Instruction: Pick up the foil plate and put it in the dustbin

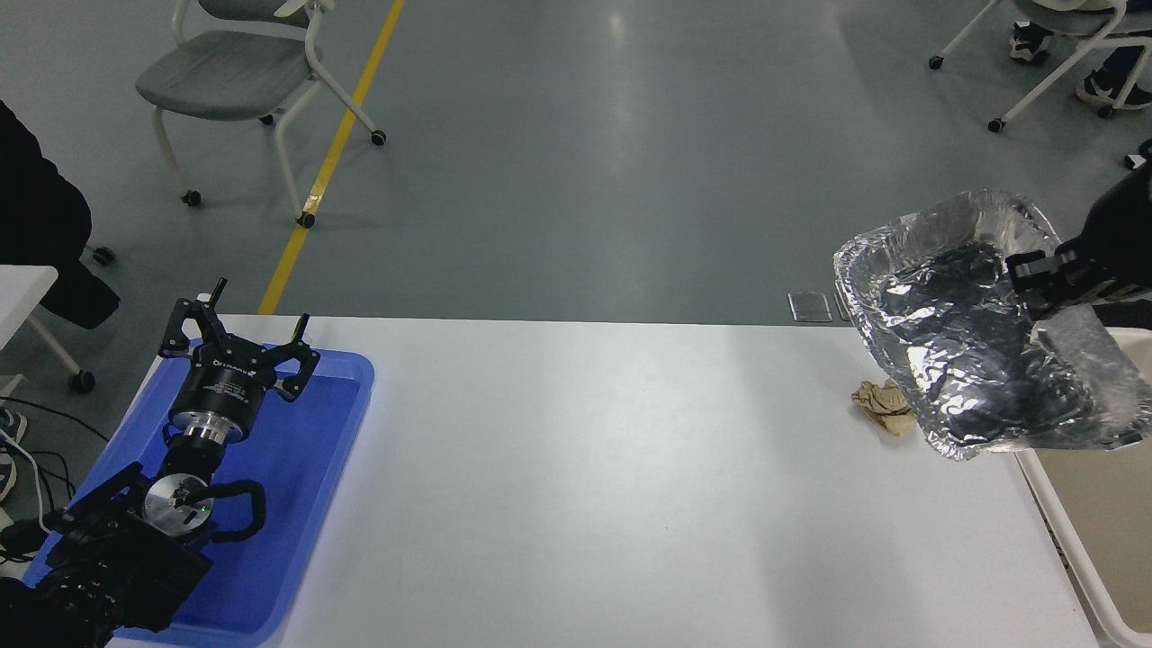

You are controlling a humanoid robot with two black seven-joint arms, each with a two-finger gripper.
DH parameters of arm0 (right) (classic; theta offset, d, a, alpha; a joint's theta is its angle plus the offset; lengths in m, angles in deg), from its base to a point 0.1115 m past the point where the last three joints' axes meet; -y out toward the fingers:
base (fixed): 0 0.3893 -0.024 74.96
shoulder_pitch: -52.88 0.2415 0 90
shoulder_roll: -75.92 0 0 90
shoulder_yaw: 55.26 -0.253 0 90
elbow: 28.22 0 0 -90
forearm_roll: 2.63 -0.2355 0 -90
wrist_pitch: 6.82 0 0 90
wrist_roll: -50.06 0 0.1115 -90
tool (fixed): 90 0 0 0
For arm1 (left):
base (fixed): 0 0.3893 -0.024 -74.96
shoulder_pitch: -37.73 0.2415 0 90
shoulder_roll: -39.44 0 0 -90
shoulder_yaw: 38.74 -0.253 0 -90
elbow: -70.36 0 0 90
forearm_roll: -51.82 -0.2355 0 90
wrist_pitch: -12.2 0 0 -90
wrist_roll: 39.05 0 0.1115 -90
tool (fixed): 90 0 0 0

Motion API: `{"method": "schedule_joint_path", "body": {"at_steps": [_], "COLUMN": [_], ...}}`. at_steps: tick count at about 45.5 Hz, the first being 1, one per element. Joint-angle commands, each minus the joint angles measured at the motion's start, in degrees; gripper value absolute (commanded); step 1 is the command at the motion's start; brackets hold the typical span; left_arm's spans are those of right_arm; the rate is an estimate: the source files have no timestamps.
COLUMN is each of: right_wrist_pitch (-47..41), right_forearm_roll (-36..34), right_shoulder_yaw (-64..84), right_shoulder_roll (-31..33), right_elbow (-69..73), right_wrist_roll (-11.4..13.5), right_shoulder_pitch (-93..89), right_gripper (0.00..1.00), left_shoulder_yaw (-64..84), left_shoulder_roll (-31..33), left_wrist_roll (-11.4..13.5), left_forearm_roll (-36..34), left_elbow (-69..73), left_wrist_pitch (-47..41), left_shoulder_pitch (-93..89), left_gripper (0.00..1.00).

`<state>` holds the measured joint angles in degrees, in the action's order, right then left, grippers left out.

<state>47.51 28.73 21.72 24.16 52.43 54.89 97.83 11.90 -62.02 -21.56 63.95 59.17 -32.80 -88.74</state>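
Hanging in air at right edge, shiny crinkled silver foil plate (pixel 972 351), tilted, jaws of right gripper (pixel 1044 279) clamped on its rim. Large cream plastic dustbin (pixel 1057 531) partly under it. Small crumpled brown paper ball (pixel 884 407) on white tabletop (pixel 585 477), just beside plate. Left gripper (pixel 236 346) parked over flat blue plastic tray (pixel 315 450), jaws spread.
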Motion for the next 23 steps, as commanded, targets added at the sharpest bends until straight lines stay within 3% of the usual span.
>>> {"method": "schedule_joint_path", "body": {"at_steps": [1, 12, 23], "right_wrist_pitch": [-0.27, 0.60, 12.02], "right_forearm_roll": [10.20, 16.01, 16.45], "right_shoulder_yaw": [0.02, -14.73, -30.48], "right_shoulder_roll": [9.20, 16.07, 10.10], "right_elbow": [-14.80, -36.77, -55.33], "right_wrist_roll": [-1.58, -5.62, -5.97], "right_shoulder_pitch": [-8.63, -33.49, -64.70], "right_gripper": [0.00, 0.00, 0.00], "left_shoulder_yaw": [-0.02, -0.02, -0.02], "left_shoulder_roll": [0.04, 0.04, 0.04], "left_wrist_roll": [0.00, 0.00, 0.00], "left_forearm_roll": [0.00, 0.00, 0.00], "left_elbow": [0.02, 0.02, -0.15], "left_wrist_pitch": [0.00, 0.00, 0.00], "left_shoulder_pitch": [0.00, 0.00, 0.00], "left_gripper": [1.00, 1.00, 1.00]}}
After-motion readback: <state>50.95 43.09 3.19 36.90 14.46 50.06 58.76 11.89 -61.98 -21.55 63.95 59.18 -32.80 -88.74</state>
